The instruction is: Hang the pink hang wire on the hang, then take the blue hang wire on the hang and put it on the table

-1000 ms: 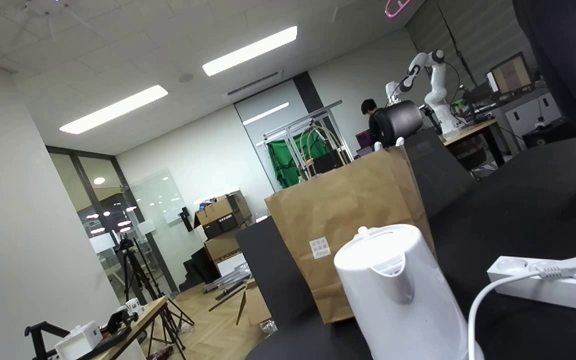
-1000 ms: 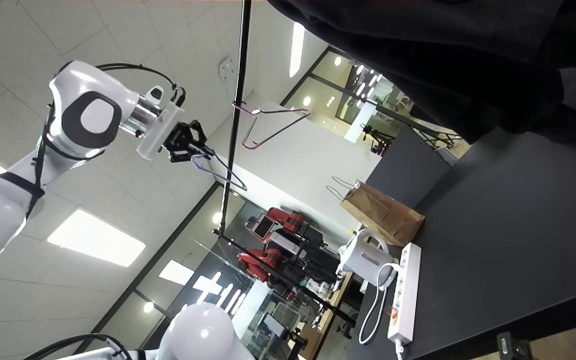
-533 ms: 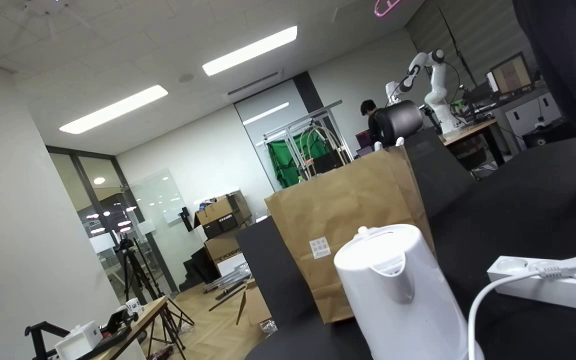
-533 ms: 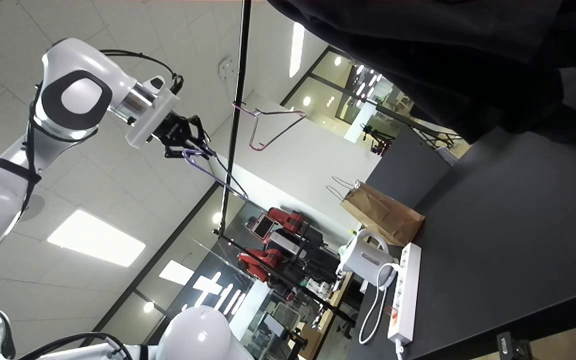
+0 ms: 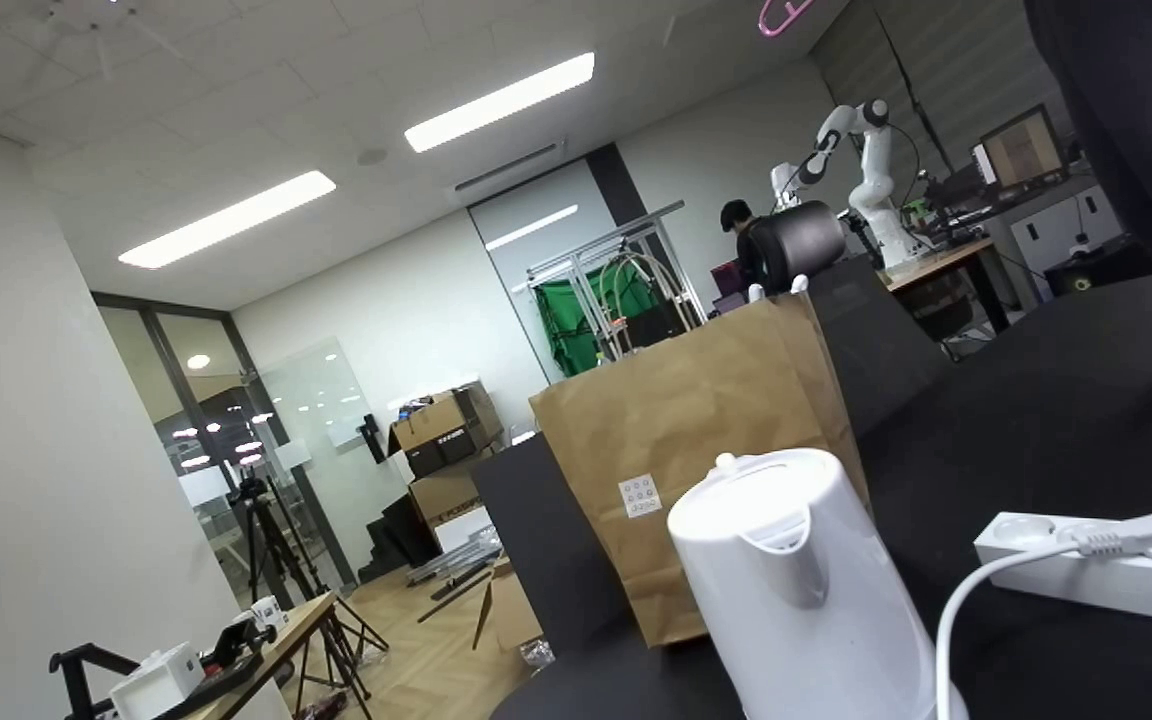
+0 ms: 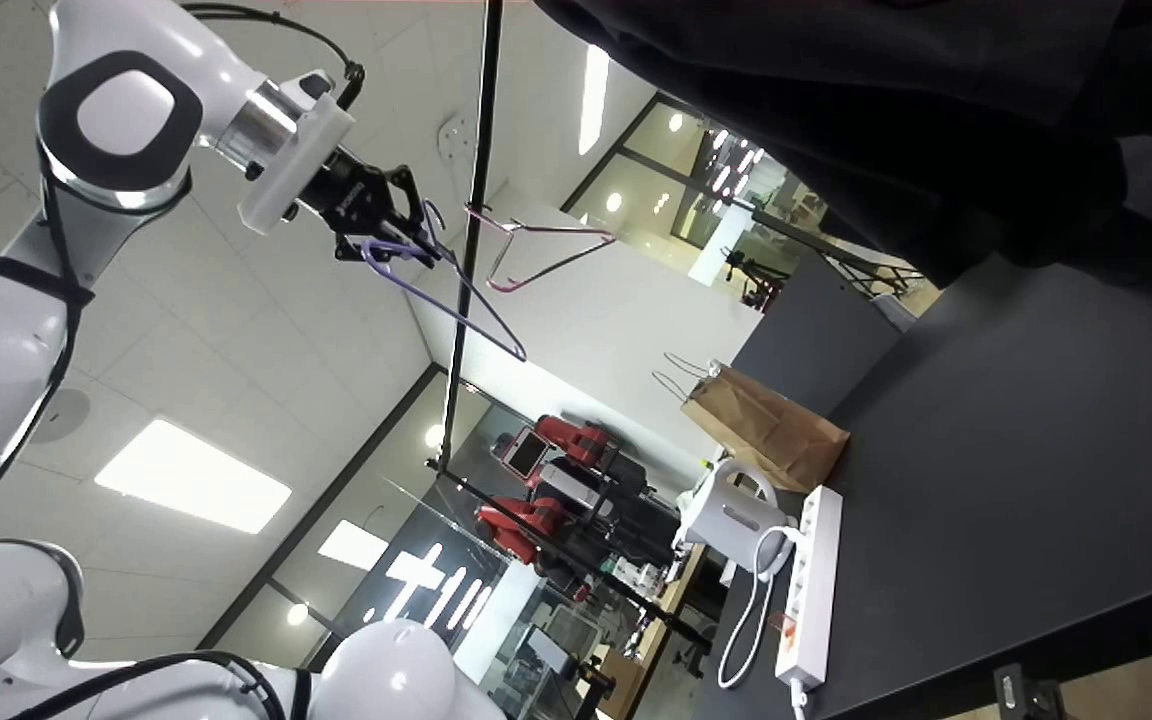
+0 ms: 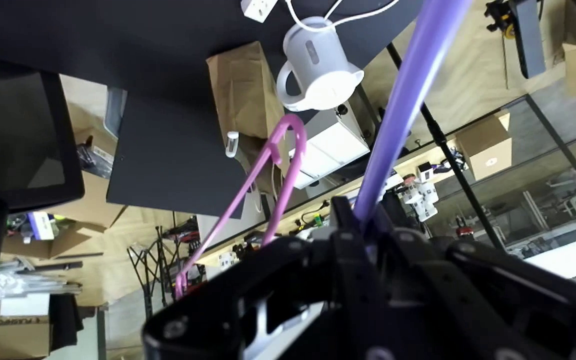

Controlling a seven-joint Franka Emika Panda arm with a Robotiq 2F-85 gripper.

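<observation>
My gripper is shut on the blue hang wire, a thin bluish-purple hanger. In an exterior view its hook shows left of the black rod and apart from it in the picture, while its far corner crosses the rod's line. In the wrist view the gripper pinches the purple wire between its fingertips. The pink hang wire hangs by its hook on the rod. It also shows in the wrist view and at the top edge of an exterior view. The dark table lies below.
The black hanging rod runs beside the gripper. On the table stand a brown paper bag, a white kettle and a white power strip with a cable. A person in dark clothes is close by.
In an exterior view the arm and gripper have moved sideways with the blue hang wire, and its hook now shows beside the rod. The pink hang wire has swung slightly.
</observation>
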